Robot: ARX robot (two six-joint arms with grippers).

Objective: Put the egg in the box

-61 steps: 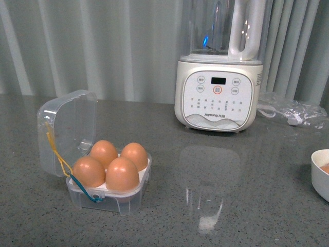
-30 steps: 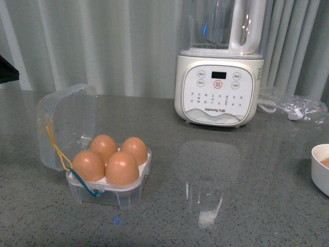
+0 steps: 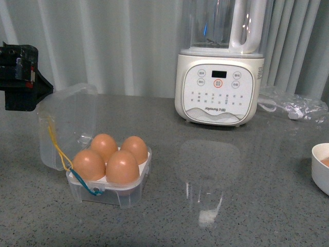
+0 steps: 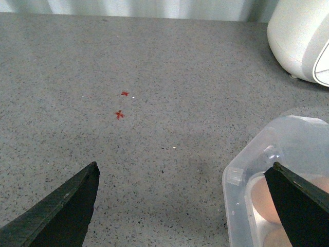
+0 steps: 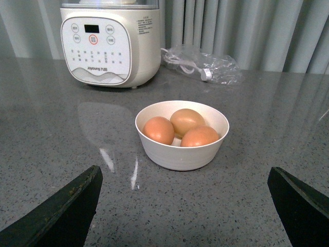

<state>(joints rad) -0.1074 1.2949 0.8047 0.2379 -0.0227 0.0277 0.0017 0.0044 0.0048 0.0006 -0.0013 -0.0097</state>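
We judge the filling done: each of the four holes of the box (image 3: pixel 119 198) holds an egg (image 3: pixel 122 167), near left on the counter (image 3: pixel 257 206), with the lid (image 3: pixel 69 123) standing open. Next we'd likely swing that lid shut, gently. Our left gripper (image 4: pixel 180 206) hovers just left of the lid, fingers spread wide and empty; our right gripper (image 5: pixel 182 211) likewise gapes empty before the bowl (image 5: pixel 181 157)

Lit brightly and evenly from overhead, in cool white. Glossy tabletop (image 3: pixel 267 175) streaked with white glare on the near side, under a pale reflection of the blender (image 3: pixel 219 87). Only faint, soft shadows, one just beside the box (image 4: pixel 288 146). Sharp mid-scene. Nearly black and featureless on the left claw (image 4: pixel 185 165) and right claw (image 5: pixel 185 169).
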